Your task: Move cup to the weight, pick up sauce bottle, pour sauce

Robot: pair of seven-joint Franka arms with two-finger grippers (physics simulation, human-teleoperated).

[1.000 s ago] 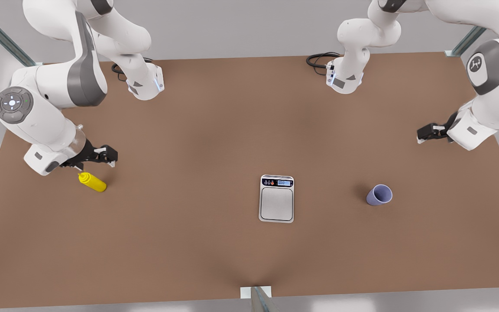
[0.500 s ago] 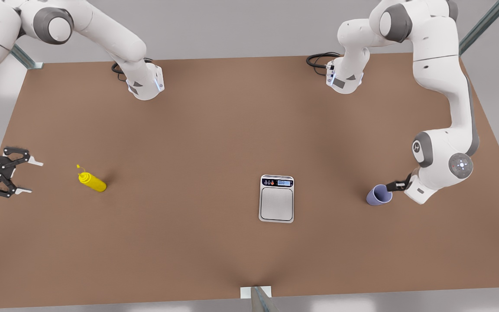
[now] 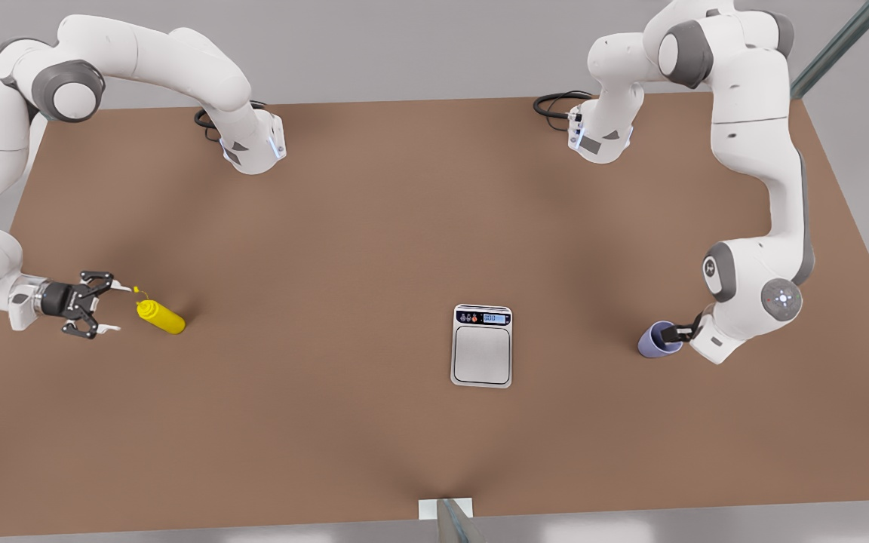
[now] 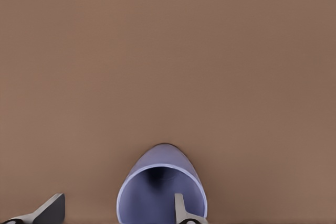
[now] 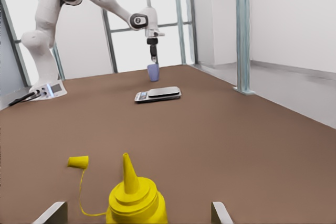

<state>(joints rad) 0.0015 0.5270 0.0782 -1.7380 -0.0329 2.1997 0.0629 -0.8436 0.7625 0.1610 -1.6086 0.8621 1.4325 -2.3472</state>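
the scale (image 3: 482, 345) sits mid-worktop (image 3: 374, 226), plate bare, display lit.

cup (image 3: 659, 338): upright, well apart from the scale toward the front view's right. left end effector (image 3: 680, 330) is at its rim; in the left wrist view one finger (image 4: 181, 209) is inside the mouth of the cup (image 4: 161, 187) and the other finger (image 4: 44, 211) is outside, well off the wall, so spread and not yet gripping. likely light, thin-walled and smooth; a pinch across the wall near the rim should hold, moderate squeeze, keep it level.

sauce bottle (image 3: 161, 316): well apart from the scale toward the front view's left. right end effector (image 3: 108, 308) is just beside its nozzle end, fingers spread and empty. right wrist view: bottle (image 5: 136, 199) between the fingertips, loose cap (image 5: 79, 161) tethered beside. probably soft, squeezable plastic; grip the mid-body, not the thin nozzle, gently or sauce may squirt early.
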